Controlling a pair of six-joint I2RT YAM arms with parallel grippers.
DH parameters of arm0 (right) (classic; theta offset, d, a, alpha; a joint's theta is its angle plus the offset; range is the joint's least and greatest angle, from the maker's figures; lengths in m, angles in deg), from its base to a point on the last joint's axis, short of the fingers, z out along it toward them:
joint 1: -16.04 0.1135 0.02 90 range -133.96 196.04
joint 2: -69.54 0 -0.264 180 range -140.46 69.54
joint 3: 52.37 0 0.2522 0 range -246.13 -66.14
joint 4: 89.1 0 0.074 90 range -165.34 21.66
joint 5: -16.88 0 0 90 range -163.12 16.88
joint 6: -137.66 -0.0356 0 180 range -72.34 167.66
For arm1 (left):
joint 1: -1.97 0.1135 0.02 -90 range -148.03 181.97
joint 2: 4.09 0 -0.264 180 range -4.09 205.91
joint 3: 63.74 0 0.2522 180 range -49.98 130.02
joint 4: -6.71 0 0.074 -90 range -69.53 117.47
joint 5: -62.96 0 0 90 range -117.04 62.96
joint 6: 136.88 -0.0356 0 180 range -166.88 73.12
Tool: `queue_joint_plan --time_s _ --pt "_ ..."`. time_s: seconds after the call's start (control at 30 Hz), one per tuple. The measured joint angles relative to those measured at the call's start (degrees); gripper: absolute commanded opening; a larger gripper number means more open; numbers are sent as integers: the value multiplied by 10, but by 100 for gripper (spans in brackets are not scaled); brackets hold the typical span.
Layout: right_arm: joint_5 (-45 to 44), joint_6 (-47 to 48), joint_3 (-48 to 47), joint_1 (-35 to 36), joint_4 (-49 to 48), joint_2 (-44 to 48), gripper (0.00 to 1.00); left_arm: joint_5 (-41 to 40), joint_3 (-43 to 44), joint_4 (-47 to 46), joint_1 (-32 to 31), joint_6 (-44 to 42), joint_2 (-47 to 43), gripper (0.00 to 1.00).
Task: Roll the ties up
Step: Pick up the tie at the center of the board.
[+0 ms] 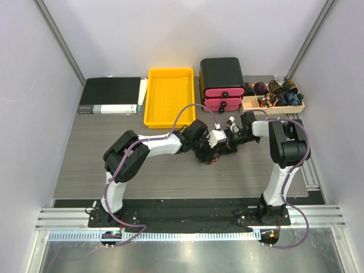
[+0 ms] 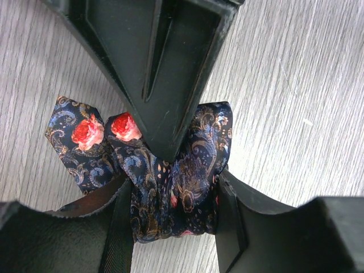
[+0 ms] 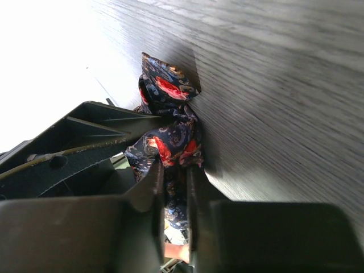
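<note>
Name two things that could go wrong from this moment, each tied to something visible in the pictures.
1. The left gripper and right gripper both pinch the same bunched tie, very close together. An uncoordinated pull could drag the roll open or knock the two grippers into each other.
2. The tie's pointed end sticks out loose beside the bundle, so the roll may well spring apart on release.
</note>
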Motion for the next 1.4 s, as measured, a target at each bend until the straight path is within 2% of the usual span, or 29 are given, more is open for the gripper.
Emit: queue_joint_plan --time_s 0.03,0.1,0.13,0.17,0.2,0.23,0.3,0.37,0.4,0.57,0.87,1.0,1.2,1.4 --pt "1 0 1 0 -2 0 1 0 0 0 0 0 0 9" --pt "2 0 2 -1 -4 0 1 0 0 0 0 0 0 18" --pt "3 0 3 -1 -5 0 1 0 0 0 0 0 0 26" --pt "3 0 3 -1 -5 1 1 0 0 0 0 1 0 41" --pt "2 0 4 -1 -7 3 1 0 0 0 0 1 0 47" --pt "1 -1 7 -1 -10 6 1 0 0 0 0 1 0 61" --pt "-4 -3 12 -1 -16 14 1 0 -1 -1 0 4 -2 72" --pt "-14 -4 18 0 -23 24 1 4 -10 -3 0 7 -12 91" --pt "-21 -5 19 1 -27 30 1 5 -19 -4 -1 8 -19 98" --pt "-47 -4 23 9 -32 53 1 5 -64 26 4 20 -83 100" --pt "-87 0 28 -25 -29 103 1 34 -62 107 78 32 -264 100" --pt "-89 6 26 -53 -13 145 1 34 -61 134 87 32 -284 100" --pt "-91 39 -27 -143 54 204 1 30 -61 174 90 40 -284 100" --pt "-121 79 -174 -264 112 197 1 27 -62 184 92 48 -284 100"
